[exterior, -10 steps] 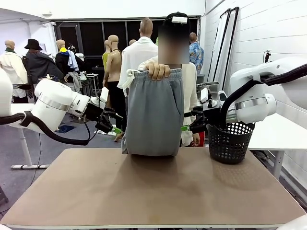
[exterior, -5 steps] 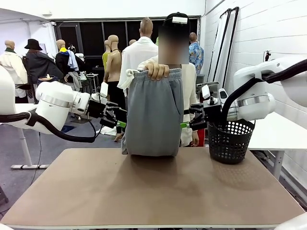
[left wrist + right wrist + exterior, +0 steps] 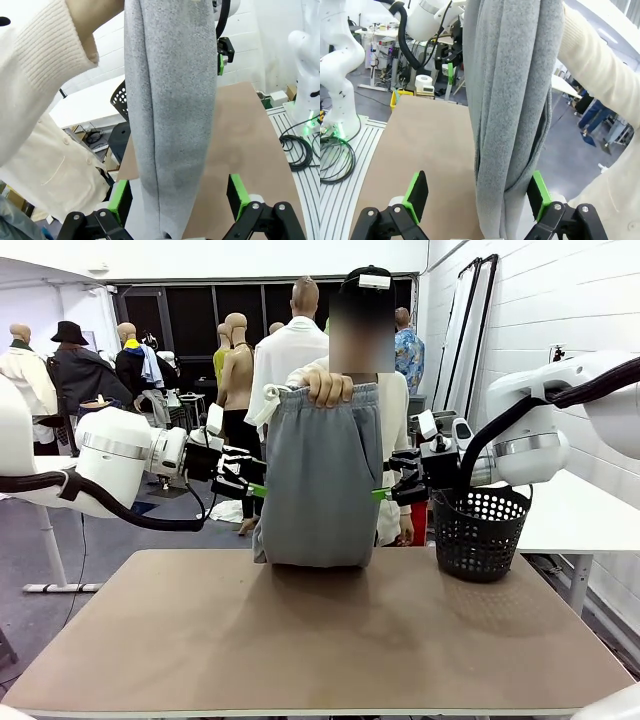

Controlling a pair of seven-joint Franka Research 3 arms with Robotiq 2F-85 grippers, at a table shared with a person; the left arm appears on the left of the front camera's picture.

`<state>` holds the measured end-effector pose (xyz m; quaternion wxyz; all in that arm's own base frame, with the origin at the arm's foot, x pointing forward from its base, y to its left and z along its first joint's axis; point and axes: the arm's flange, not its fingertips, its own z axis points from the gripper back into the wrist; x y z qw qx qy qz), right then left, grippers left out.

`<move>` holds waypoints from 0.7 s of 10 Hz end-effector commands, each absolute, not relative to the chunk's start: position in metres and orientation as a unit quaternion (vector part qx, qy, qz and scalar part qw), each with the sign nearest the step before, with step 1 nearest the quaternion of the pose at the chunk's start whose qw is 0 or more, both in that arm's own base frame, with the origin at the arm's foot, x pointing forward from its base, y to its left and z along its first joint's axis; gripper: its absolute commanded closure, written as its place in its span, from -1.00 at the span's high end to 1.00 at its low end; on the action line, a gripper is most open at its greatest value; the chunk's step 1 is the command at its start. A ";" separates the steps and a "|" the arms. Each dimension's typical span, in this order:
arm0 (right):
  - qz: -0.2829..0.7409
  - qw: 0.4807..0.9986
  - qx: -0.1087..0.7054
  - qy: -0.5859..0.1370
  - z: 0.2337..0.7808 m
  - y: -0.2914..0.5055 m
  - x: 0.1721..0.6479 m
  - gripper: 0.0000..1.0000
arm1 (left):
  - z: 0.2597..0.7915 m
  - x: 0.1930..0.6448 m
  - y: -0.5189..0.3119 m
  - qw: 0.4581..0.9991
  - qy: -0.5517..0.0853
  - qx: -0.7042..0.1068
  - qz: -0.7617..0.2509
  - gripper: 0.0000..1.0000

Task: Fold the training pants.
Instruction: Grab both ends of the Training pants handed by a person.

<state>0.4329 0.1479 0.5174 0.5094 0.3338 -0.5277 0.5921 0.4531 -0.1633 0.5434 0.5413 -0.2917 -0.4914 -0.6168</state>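
A person's hand (image 3: pixel 328 388) holds the light grey training pants (image 3: pixel 320 480) up by the waistband, folded lengthwise, with the bottom fold resting on the far edge of the table (image 3: pixel 320 640). My left gripper (image 3: pixel 256 489) is open at the pants' left edge and my right gripper (image 3: pixel 384 493) is open at their right edge. In the left wrist view the pants (image 3: pixel 170 100) hang between the spread green pads (image 3: pixel 120 199) of the left gripper (image 3: pixel 179 197). In the right wrist view the pants (image 3: pixel 512 100) hang between the pads of the right gripper (image 3: pixel 478 192), close to one pad (image 3: pixel 538 192).
A black mesh basket (image 3: pixel 480 532) stands on the table's far right corner, just under my right arm. The person in a cream cardigan (image 3: pixel 55 165) stands right behind the pants. A white table (image 3: pixel 575 510) is off to the right.
Both grippers have moved inward to the pants' side edges. The left gripper also rose a little. The person's hold on the pants is unchanged.
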 end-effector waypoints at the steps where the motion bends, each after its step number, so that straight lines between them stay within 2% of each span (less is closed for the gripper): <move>1: 0.591 0.510 0.335 -0.527 0.516 0.147 0.433 1.00 | 0.541 0.452 -0.164 0.541 -0.486 -0.284 -0.625 1.00; 5: 0.591 0.511 0.333 -0.528 0.517 0.146 0.433 1.00 | 0.542 0.453 -0.165 0.542 -0.488 -0.289 -0.620 1.00; 7: 0.574 0.495 0.345 -0.554 0.529 0.160 0.441 1.00 | 0.551 0.454 -0.177 0.534 -0.509 -0.285 -0.613 1.00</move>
